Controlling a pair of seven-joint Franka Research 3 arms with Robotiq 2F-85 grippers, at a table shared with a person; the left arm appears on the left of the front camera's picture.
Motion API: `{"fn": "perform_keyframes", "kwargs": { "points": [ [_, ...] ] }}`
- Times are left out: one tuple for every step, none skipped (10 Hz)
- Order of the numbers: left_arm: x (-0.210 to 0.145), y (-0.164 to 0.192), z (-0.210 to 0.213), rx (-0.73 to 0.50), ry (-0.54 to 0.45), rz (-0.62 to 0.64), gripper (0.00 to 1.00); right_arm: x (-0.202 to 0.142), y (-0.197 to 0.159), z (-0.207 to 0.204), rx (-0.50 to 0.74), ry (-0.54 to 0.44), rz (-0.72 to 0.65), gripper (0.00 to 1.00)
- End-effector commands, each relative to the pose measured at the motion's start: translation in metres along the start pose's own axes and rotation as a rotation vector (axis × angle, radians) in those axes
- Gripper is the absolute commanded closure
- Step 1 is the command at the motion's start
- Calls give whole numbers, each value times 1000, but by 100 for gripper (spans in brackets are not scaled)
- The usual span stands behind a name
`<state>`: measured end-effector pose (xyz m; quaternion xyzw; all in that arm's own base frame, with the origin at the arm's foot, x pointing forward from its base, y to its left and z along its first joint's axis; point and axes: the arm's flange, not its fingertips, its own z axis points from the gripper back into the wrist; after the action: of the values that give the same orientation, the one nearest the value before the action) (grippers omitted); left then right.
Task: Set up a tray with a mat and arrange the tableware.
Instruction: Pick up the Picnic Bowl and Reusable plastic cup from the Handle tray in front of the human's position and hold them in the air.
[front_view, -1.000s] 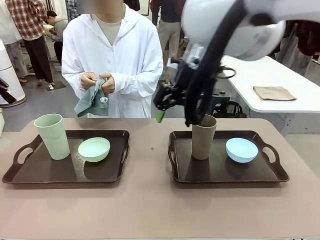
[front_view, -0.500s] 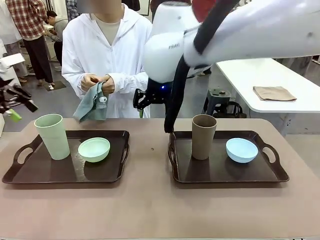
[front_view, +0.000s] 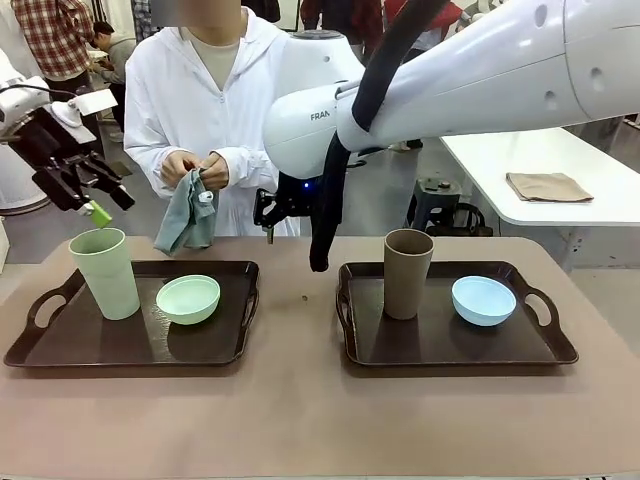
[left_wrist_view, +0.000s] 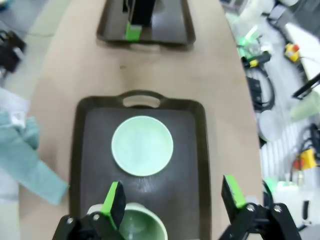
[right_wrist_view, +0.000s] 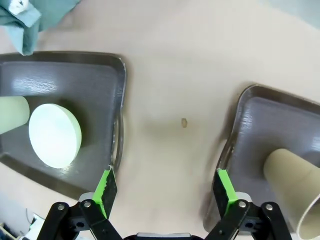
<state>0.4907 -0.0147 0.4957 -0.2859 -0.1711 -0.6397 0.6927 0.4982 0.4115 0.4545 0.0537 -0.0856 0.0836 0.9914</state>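
left gripper (left_wrist_view: 173, 197): fingers spread wide, holding nothing, hovering over the left tray (left_wrist_view: 192, 165). the pale green tumbler (left_wrist_view: 140, 225) stands just under one finger and the mint green bowl (left_wrist_view: 142, 146) lies ahead of the tips. right gripper (right_wrist_view: 165, 187): likewise spread and empty, above bare table (right_wrist_view: 175, 75) between that tray and the right tray (right_wrist_view: 250, 130), with the brown tumbler (right_wrist_view: 295, 185) off to one side and the light blue bowl (front_view: 484, 299) beyond it. neither tray holds a mat. a teal cloth (front_view: 187, 215), probably the mat, is in the person's hands (front_view: 195, 170). judged early: laying the mat and arranging the tableware remain.

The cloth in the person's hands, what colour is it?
The cloth is a dull teal green, seen best in the front view.
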Motion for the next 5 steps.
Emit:
{"fn": "perform_keyframes", "kwargs": {
  "points": [
    [-27,3,8,-20,-1,-21,0,-9,-8,3,1,1,-2,0],
    [-27,3,8,-20,-1,-21,0,-9,-8,3,1,1,-2,0],
    [-27,3,8,-20,-1,-21,0,-9,-8,3,1,1,-2,0],
    [-27,3,8,-20,-1,-21,0,-9,-8,3,1,1,-2,0],
    [-27,3,8,-20,-1,-21,0,-9,-8,3,1,1,-2,0]
  ]
}}
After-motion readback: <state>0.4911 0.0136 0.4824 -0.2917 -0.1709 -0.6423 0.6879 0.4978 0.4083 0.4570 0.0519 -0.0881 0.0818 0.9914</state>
